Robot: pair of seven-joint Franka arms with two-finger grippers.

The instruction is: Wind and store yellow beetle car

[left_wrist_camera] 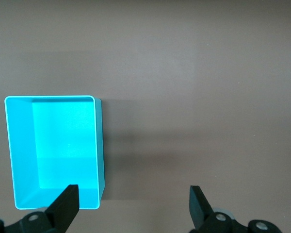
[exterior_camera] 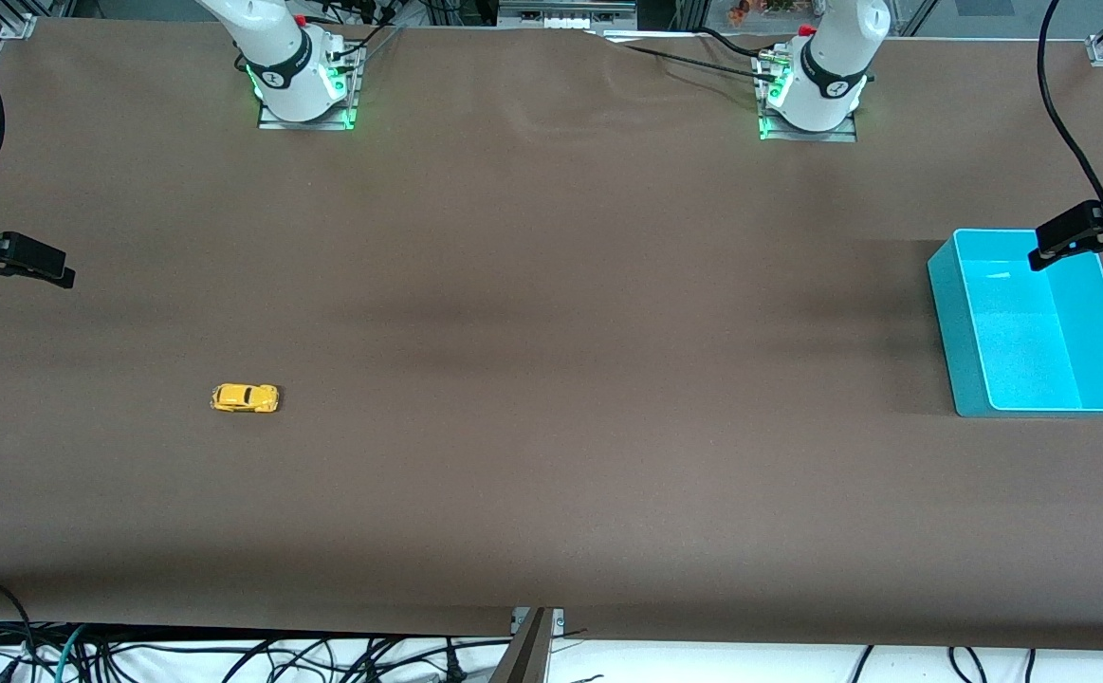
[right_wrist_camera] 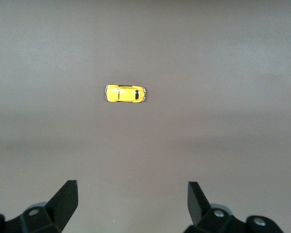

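While both arms hang high and empty-handed, the yellow beetle car sits alone on the brown table cover, toward the right arm's end and well apart from the turquoise bin at the left arm's end.

With nothing gripped yet, the first step looks like a pickup, and the right gripper, jaws spread wide, is the one looking down at the car, though not straight over it. I'd bring it above the toy, turn the wrist so the fingers close across the narrow flanks rather than nose to tail, and pinch low, since the rounded, glossy shell could squirt out and the little wheels let it roll. The left gripper, equally spread, waits over the smooth, thin-walled rectangular bin, which is empty; the cover looks matte and faintly rippled.
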